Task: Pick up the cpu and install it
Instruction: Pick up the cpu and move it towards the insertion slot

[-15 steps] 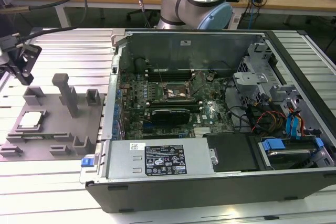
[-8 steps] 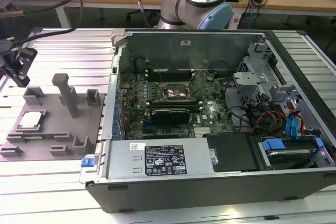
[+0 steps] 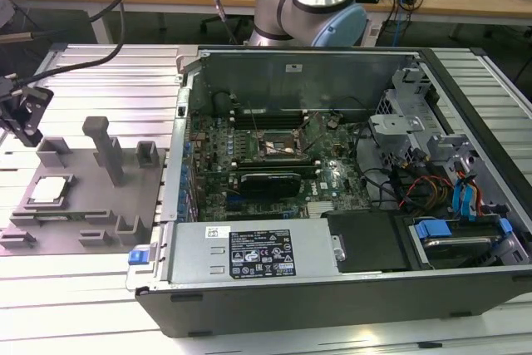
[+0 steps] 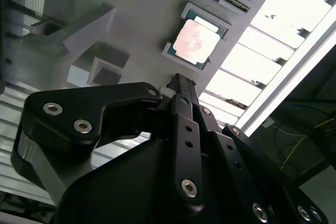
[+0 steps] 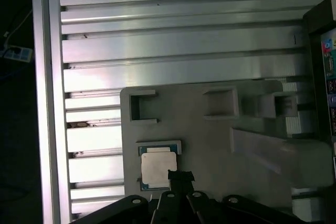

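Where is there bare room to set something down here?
In the exterior view, bare ribbed aluminium table lies nearer the camera than the grey moulded tray and beyond it. The tray is crowded with posts around the silvery square cpu; the open black computer case is packed.

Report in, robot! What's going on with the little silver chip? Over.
Gripper above the cpu, not touching. Cpu lying flat in gray tray, not picked up. Nothing between them. Over.

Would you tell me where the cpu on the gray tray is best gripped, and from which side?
Probably by two opposite edges of its thin rim, coming straight down from above: the cpu lies flat on the gray tray, metal top up, so only its edges offer purchase.
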Controlling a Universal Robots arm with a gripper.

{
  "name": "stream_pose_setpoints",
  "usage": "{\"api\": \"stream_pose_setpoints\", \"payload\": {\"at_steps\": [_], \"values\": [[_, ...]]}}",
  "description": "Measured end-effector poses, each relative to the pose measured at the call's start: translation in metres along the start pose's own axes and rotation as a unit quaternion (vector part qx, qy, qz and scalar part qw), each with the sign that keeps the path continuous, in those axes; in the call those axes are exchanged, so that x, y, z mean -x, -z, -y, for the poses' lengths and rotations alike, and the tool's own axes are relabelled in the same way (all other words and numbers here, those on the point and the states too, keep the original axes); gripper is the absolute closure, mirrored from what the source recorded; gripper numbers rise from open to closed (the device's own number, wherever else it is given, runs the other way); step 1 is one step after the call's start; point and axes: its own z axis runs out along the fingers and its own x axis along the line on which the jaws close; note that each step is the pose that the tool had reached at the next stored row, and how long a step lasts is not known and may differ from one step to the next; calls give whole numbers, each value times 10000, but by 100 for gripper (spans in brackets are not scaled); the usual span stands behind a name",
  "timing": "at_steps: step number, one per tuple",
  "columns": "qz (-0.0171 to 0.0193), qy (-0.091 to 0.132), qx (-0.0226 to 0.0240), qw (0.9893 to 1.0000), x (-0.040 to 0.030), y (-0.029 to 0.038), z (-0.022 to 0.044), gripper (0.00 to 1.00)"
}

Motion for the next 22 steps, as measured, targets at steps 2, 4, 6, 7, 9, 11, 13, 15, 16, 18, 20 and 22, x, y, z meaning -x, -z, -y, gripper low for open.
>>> {"api": "stream_pose_setpoints", "payload": {"at_steps": [2, 4, 6, 7, 9, 11, 13, 15, 16, 18, 20, 22], "values": [[0, 0, 0, 10000, -12, -23, 2, 89], [1, 0, 1, 10000, -27, -55, 5, 89], [1, 0, 1, 10000, -42, -85, 8, 89], [1, 0, 1, 10000, -46, -94, 9, 89], [0, 0, 1, 10000, -61, -124, 12, 89], [-1, 0, 0, 10000, -70, -142, 13, 89], [-3, 0, 0, 10000, -77, -162, 15, 89], [-4, 0, 0, 10000, -84, -181, 17, 89], [-6, 0, 0, 10000, -87, -189, 18, 89], [-7, -1, 0, 10000, -95, -209, 19, 89], [-7, -1, 0, 10000, -102, -228, 22, 89], [-8, 0, 0, 10000, -110, -247, 27, 89]]}}
